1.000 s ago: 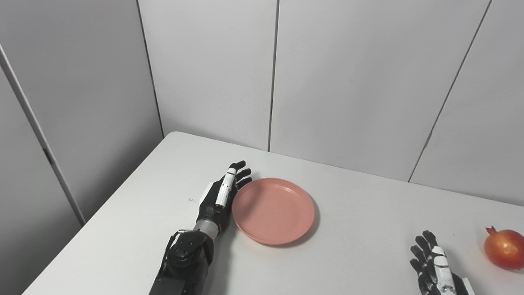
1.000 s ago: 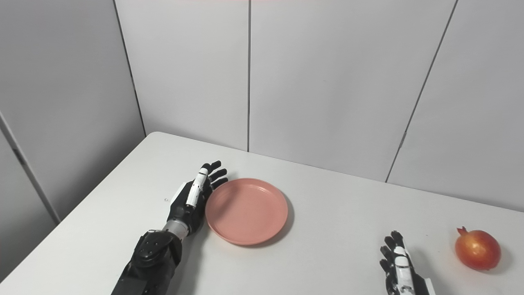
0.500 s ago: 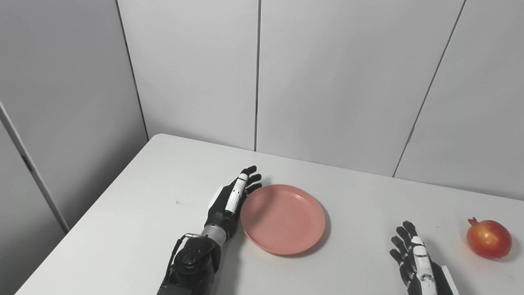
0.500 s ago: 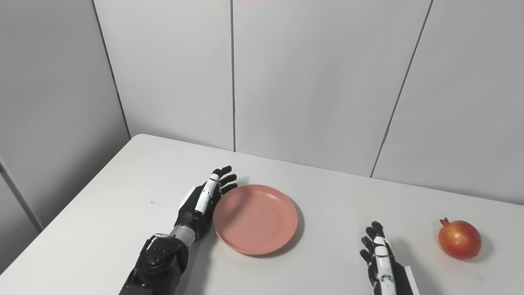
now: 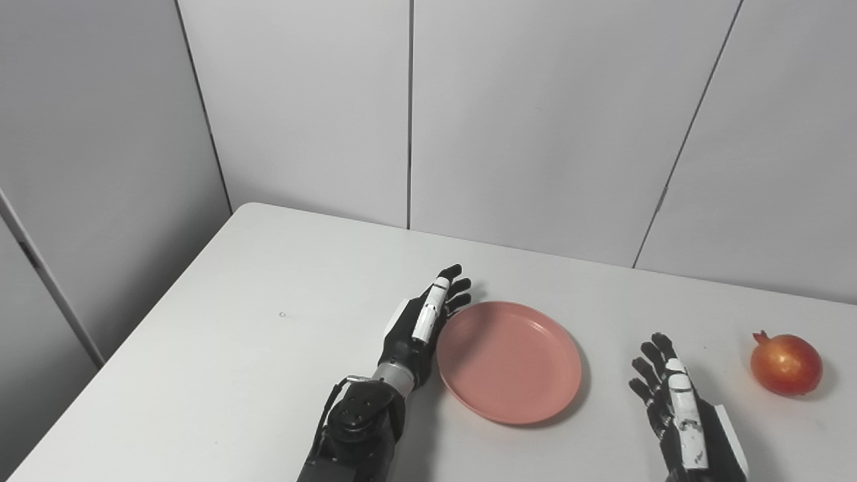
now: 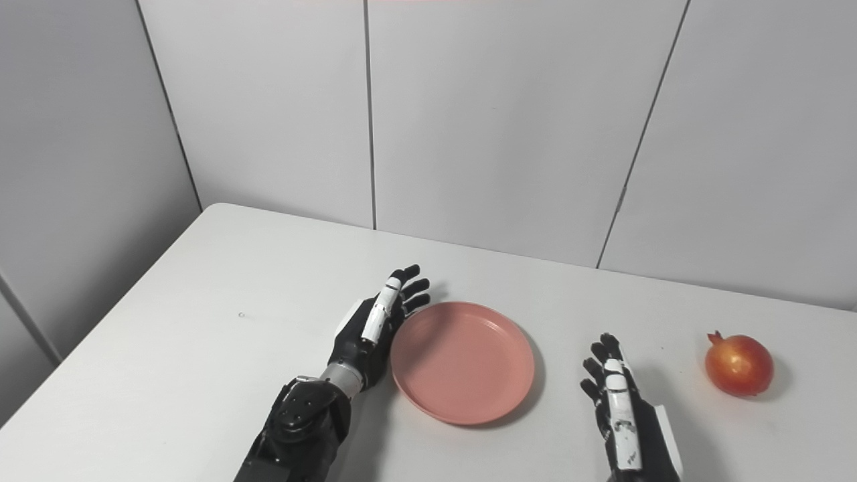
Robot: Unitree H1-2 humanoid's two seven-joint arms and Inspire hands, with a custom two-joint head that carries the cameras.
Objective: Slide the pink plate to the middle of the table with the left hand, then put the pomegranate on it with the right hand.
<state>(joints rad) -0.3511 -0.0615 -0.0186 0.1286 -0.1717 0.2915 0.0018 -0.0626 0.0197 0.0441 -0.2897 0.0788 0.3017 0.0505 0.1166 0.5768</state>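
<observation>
A round pink plate [image 5: 509,361] lies flat on the white table [image 5: 221,348]. My left hand [image 5: 420,325] is open, fingers straight, its edge resting against the plate's left rim. A red-orange pomegranate [image 5: 785,363] sits on the table at the far right, also in the right eye view [image 6: 738,365]. My right hand [image 5: 676,408] is open and empty, fingers spread, between the plate and the pomegranate, touching neither.
Grey wall panels [image 5: 535,120] stand right behind the table's far edge. The table's left edge [image 5: 127,341] runs diagonally down to the lower left. A small dark speck [image 5: 282,314] marks the tabletop left of my left hand.
My left hand has pushed the plate to the right across the table. My right hand has come a little further forward. The camera has shifted, so the whole scene has moved in the picture.
</observation>
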